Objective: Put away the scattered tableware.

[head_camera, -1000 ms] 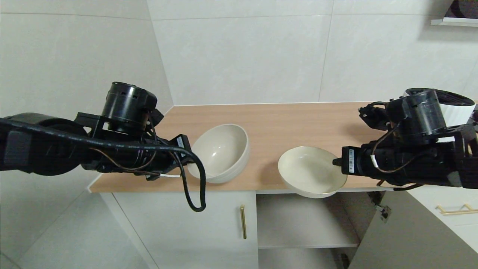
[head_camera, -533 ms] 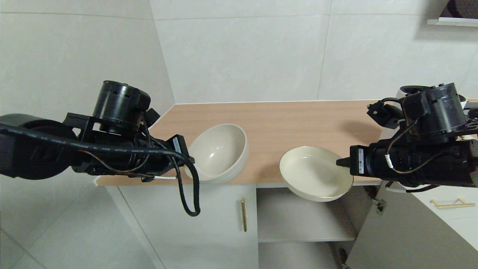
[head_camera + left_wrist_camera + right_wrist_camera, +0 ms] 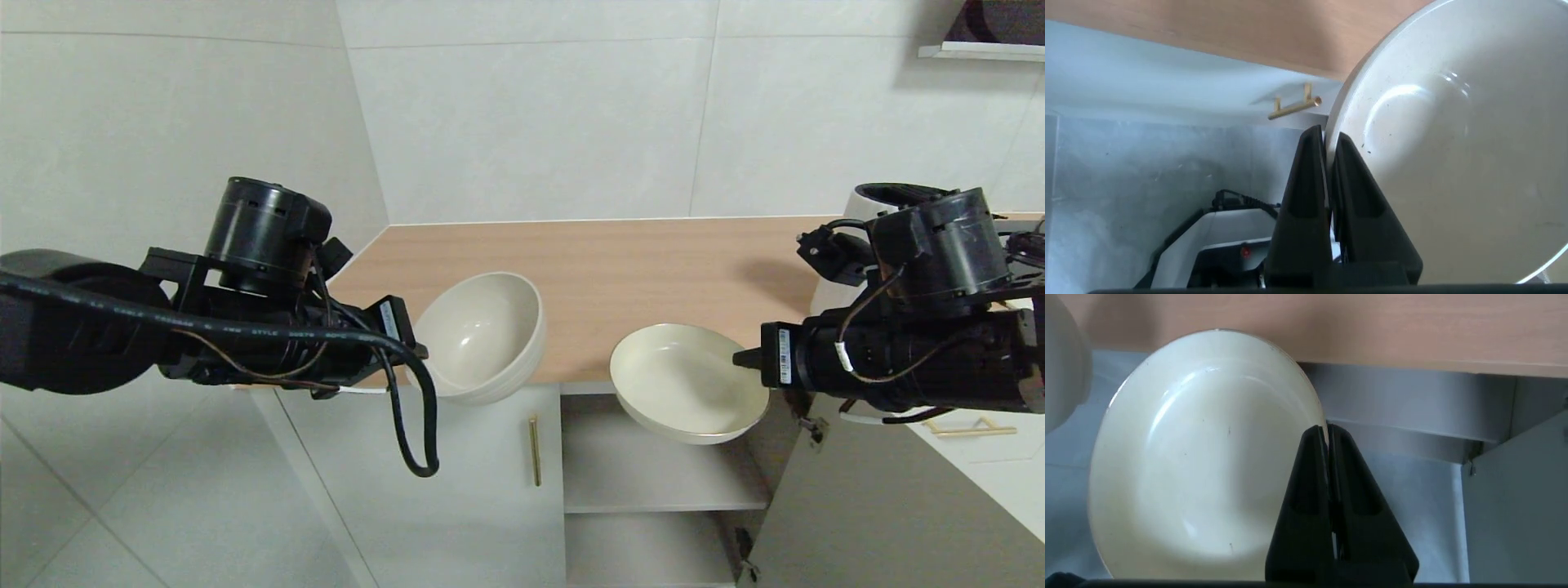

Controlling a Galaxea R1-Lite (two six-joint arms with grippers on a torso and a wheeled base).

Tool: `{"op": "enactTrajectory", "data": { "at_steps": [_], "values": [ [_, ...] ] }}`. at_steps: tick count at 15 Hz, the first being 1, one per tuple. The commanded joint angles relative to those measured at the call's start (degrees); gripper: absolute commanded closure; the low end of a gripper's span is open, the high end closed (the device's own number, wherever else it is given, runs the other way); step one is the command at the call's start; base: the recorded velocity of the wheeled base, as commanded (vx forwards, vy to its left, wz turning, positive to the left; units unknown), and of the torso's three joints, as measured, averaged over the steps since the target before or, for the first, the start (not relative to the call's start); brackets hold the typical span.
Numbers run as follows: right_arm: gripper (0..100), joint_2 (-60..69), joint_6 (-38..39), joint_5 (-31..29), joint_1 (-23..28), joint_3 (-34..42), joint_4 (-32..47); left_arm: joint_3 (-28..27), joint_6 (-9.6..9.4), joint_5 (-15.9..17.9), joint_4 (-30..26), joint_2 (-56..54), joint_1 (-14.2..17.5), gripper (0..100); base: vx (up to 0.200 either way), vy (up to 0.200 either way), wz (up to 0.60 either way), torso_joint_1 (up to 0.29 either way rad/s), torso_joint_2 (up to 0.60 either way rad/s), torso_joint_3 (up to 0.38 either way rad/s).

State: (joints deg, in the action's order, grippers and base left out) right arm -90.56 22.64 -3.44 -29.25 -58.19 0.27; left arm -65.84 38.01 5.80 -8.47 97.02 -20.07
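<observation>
Two rim-pinched items: deep cream ceramic bowl (image 3: 482,335), left gripper (image 3: 412,351); shallow cream ceramic dish (image 3: 686,380), right gripper (image 3: 739,357), probably for open cupboard (image 3: 653,478) beneath.

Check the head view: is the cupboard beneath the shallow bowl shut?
No, the cupboard stands open, with its door swung aside and a shelf showing inside.

A home kitchen is indicated: a wood-grain tabletop (image 3: 620,261) is set against a wall (image 3: 531,122) clad in large pale tiles, and white base cabinets are fitted beneath, one door (image 3: 457,490) with a slim brass handle (image 3: 535,450), one compartment opened onto a shelf (image 3: 653,490).
</observation>
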Motion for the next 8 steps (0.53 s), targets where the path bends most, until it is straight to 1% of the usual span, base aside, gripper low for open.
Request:
{"op": "enactTrajectory", "data": {
  "at_steps": [1,3,7,8],
  "values": [
    [100,-0.9,0.0,-0.1,0.0,0.0,0.0,0.0,-0.22,0.0,-0.1,0.3,0.0,100,0.0,0.0,0.0,0.0,0.0,0.0],
    [100,-1.4,0.0,-0.1,0.0,0.1,0.0,0.4,-0.66,0.0,-0.1,0.3,0.0,100,0.0,0.0,0.0,0.0,0.0,0.0],
    [100,-1.8,0.0,-0.1,0.0,0.1,-0.1,0.4,-0.66,0.0,-0.1,0.3,0.0,100,0.0,0.0,0.0,0.0,0.0,0.0],
    [100,-1.8,0.0,-0.1,0.0,0.2,0.0,0.4,-0.66,0.0,-0.1,0.3,0.0,100,0.0,0.0,0.0,-0.066,0.16,0.09]
  ]
}}
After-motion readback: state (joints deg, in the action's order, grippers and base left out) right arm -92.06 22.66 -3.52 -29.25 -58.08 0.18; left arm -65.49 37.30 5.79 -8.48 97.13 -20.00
